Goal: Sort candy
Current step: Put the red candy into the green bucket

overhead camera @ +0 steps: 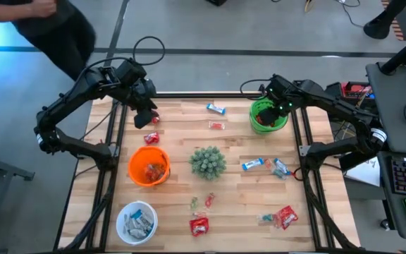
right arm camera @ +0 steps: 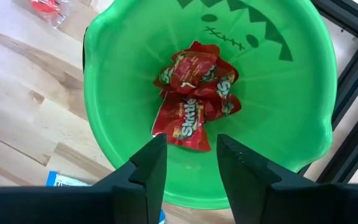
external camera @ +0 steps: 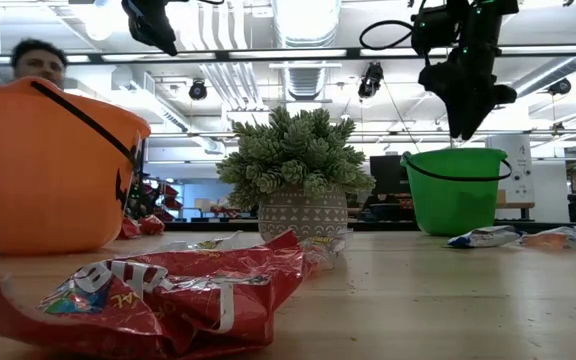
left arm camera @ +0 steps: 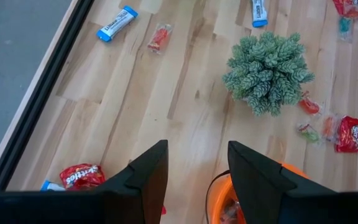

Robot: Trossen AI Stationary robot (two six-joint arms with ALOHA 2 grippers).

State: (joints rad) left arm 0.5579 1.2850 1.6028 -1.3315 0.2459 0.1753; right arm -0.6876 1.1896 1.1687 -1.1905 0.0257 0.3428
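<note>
Nearest packet: a crumpled red packet point(external camera: 158, 295) lies flat on the table point(overhead camera: 182, 141) right in front of you in the low view, its long axis running across the picture; the print on it is too creased to read.
Front of table: in the high view you have a red packet point(overhead camera: 199, 226) and another red packet point(overhead camera: 285, 216) near the front edge, with tiny green and pink pieces point(overhead camera: 201, 202) between them and the plant.
White bowl: the white bowl point(overhead camera: 137, 221) at the front left holds blue-and-white bars, piled without any common direction.
Orange bucket: the orange bucket point(overhead camera: 149, 166) sits left of the spiky plant point(overhead camera: 208, 162) with mixed sweets inside.
Middle right: two blue-and-white bars point(overhead camera: 253, 164) lie right of the plant, one roughly across the table, the other slanted.
Far side: one blue-and-white bar point(overhead camera: 216, 109) lies slanted near the back edge, with a small red sweet point(overhead camera: 217, 125) just in front of it.
Left claw: your left gripper point(left arm camera: 194, 168) hangs above the orange bucket's back-left side, fingers parted and nothing between them; a red packet point(left arm camera: 82, 176) marked "Skittles" lies on the wood below it.
Right claw: your right gripper point(right arm camera: 188, 165) hangs over the green bucket point(right arm camera: 278, 124) with fingers apart — empty.
Green bucket: red packets point(right arm camera: 194, 93) lie crumpled at the bottom; the lowest reads "Skittles", its long axis pointing toward the claw — a jagged face is printed on the bucket wall.
</note>
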